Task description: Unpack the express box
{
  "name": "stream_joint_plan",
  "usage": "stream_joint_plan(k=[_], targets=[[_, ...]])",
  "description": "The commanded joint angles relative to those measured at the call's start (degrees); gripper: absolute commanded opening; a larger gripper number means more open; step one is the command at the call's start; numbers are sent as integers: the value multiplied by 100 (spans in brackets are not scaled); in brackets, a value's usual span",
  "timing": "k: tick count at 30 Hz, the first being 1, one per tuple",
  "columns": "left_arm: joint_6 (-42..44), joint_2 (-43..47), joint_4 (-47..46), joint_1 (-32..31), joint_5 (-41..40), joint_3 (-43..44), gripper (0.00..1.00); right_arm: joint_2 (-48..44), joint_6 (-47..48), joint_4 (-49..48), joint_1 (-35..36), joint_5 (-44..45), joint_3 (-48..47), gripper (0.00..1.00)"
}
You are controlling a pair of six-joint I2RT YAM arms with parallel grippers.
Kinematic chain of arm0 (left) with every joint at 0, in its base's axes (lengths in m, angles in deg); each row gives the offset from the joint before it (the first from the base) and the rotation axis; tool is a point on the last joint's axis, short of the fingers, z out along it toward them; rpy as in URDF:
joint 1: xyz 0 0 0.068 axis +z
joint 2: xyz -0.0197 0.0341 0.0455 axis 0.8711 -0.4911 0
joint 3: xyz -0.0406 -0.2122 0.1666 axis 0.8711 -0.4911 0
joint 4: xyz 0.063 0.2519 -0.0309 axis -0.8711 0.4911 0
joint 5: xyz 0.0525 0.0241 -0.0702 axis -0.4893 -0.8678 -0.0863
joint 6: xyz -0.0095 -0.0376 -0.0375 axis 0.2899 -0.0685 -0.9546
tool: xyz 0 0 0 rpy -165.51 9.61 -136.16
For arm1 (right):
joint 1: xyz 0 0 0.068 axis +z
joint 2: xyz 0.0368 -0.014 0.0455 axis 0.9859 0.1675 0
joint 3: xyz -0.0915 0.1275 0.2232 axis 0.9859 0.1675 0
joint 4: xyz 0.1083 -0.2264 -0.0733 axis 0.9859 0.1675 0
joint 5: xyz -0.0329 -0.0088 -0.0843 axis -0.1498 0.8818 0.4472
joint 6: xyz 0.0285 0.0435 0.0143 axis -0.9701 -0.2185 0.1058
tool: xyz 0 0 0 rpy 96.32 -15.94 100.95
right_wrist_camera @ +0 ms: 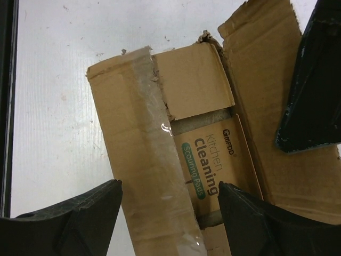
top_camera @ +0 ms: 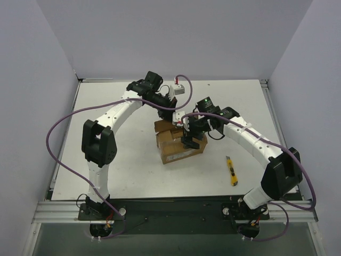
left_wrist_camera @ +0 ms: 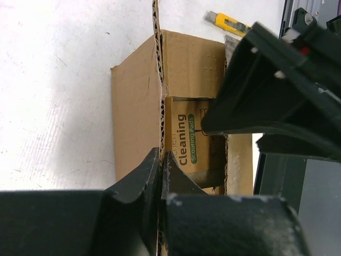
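Note:
The express box (top_camera: 181,150) sits mid-table, a brown carton with its top flaps parted. My left gripper (left_wrist_camera: 161,156) is shut on the corrugated edge of the far flap (left_wrist_camera: 157,80), holding it up; in the top view it is at the box's back edge (top_camera: 171,120). My right gripper (right_wrist_camera: 169,188) hangs open just above the box (top_camera: 190,141), its fingers either side of the taped flap (right_wrist_camera: 139,154). Inside lies a smaller brown box (right_wrist_camera: 221,154) printed "Kitchen Cleaning Scouring Pads", also visible in the left wrist view (left_wrist_camera: 185,140).
A yellow utility knife (top_camera: 232,170) lies on the white table to the right of the box, also seen in the left wrist view (left_wrist_camera: 229,22). Grey walls close the table on three sides.

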Motion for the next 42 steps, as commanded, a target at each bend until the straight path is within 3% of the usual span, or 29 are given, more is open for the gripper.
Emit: stream_joint_plan(k=[1, 7, 14, 20, 27, 31, 37, 42], targets=[[135, 361, -18, -34, 152, 31, 0, 233, 53, 124, 73, -231, -74, 74], [21, 344, -176, -43, 30, -40, 0, 323, -388, 422, 117, -327, -224, 66], [-137, 63, -308, -51, -76, 109, 0, -932, -422, 1029, 495, 102, 249, 49], [-269, -78, -466, -43, -15, 162, 0, -2023, -370, 1108, 943, 727, 1250, 45], [-428, -158, -510, -77, 300, 312, 0, -2166, -562, 724, 952, 780, 2016, 46], [-305, -96, -405, -174, 275, 294, 0, -2060, -861, 493, 926, 947, 1362, 42], [38, 1, -150, -446, 214, 198, 0, -1597, -836, 467, 179, 622, -55, 40], [3, 36, -158, -561, 56, 180, 0, -954, -555, -24, 38, 815, 13, 36]])
